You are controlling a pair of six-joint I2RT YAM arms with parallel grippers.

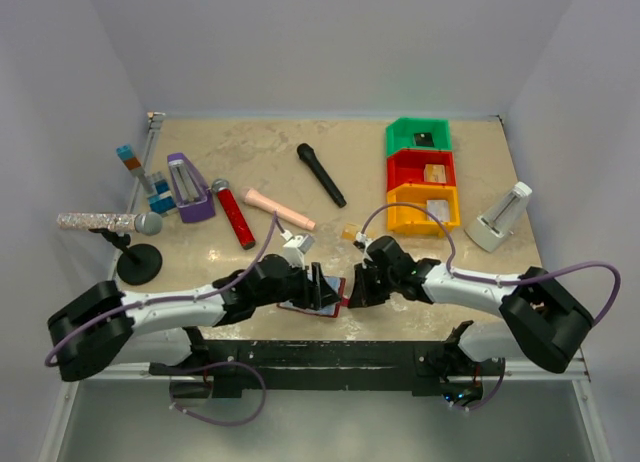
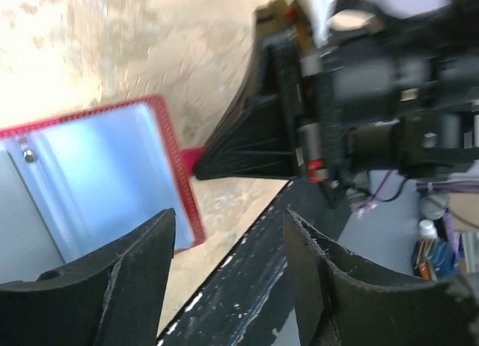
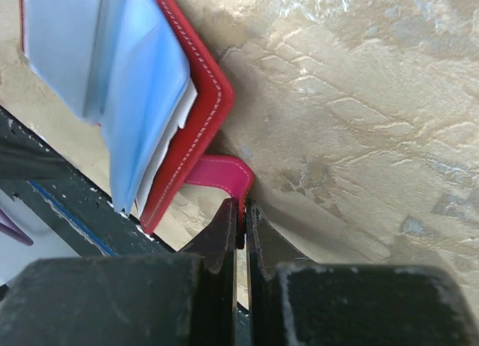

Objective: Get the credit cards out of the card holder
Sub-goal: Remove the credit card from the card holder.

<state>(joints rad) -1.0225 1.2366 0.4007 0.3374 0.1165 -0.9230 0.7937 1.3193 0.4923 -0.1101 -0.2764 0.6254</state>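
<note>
Listing by count: one card holder (image 1: 312,300), dark red, lying open with its pale blue sleeves face up at the near edge of the table (image 1: 250,147), between the two claws; its long axis runs roughly left to right along that edge, slightly tilted, with the red tab (image 3: 224,174) pointing right; a white edge shows between the sleeves in the right wrist view; credit cards, three lying outside the holder, one per bin: one black (image 1: 423,139) in the green bin (image 1: 400,132), one tan (image 1: 434,172) in the red bin (image 1: 402,168), one pale grey (image 1: 438,210) in the yellow bin (image 1: 405,217); the three bins stand in a row at the far right, well apart from the holder; one small tan piece (image 1: 349,234) on the table near the right arm, too small to identify; two grippers: right gripper (image 3: 241,208) with fingers narrowed to a slit, pinching the card holder by the end of its tab; left gripper (image 2: 228,217) with jaws wide apart, gripping nothing, just beside the holder's right page over the table edge; three microphones: one black (image 1: 320,174), one red (image 1: 232,214), one glittery silver (image 1: 100,222) on a black stand; one peach cylinder (image 1: 280,209); one purple-and-grey item (image 1: 188,187); one white item (image 1: 500,217) at the right.
</note>
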